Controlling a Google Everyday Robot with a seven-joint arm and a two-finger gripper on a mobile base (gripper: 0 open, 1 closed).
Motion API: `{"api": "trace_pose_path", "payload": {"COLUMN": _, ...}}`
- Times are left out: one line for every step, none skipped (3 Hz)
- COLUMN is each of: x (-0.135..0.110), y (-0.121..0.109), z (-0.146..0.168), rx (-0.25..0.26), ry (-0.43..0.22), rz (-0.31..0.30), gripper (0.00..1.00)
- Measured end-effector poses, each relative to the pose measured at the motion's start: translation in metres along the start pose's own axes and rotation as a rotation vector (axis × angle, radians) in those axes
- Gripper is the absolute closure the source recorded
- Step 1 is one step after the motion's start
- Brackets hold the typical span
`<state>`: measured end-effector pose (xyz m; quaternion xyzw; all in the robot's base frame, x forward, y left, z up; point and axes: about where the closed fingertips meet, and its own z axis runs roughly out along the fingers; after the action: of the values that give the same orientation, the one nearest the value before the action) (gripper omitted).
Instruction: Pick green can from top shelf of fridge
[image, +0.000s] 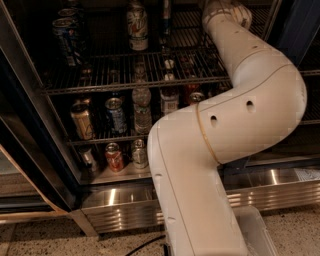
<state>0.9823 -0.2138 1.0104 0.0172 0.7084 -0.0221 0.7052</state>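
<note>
The fridge (35, 165) stands open with its dark blue door frame at the left and a stainless steel base. The top shelf (110, 75) is a grey wire rack. It holds blue-and-white striped cans (65, 37) at the left, a whitish can with a green and red label (136, 27) and a dark bottle (166, 17). The green can does not show; it is hidden or out of view. My white arm (240, 115) reaches up over the shelf's right side. Its wrist (226, 12) meets the top edge, and the gripper lies beyond it, out of view.
A lower wire rack (100, 137) holds a gold can (81, 120), a blue can (116, 115) and clear bottles (142, 107). An orange can (114, 156) and a small can (139, 153) stand on the fridge floor. The open door edge (22, 150) is at the left.
</note>
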Motion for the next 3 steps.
{"api": "trace_pose_path", "payload": {"x": -0.013, "y": 0.007, "z": -0.009, "rx": -0.042, "ry": 0.01, "rz": -0.005, "gripper": 1.0}}
{"api": "trace_pose_path", "payload": {"x": -0.02, "y": 0.022, "z": -0.019, "rx": -0.096, "ry": 0.02, "rz": -0.041, "gripper": 1.0}}
{"api": "trace_pose_path", "payload": {"x": -0.022, "y": 0.034, "z": -0.032, "rx": -0.142, "ry": 0.031, "rz": -0.085, "gripper": 1.0}}
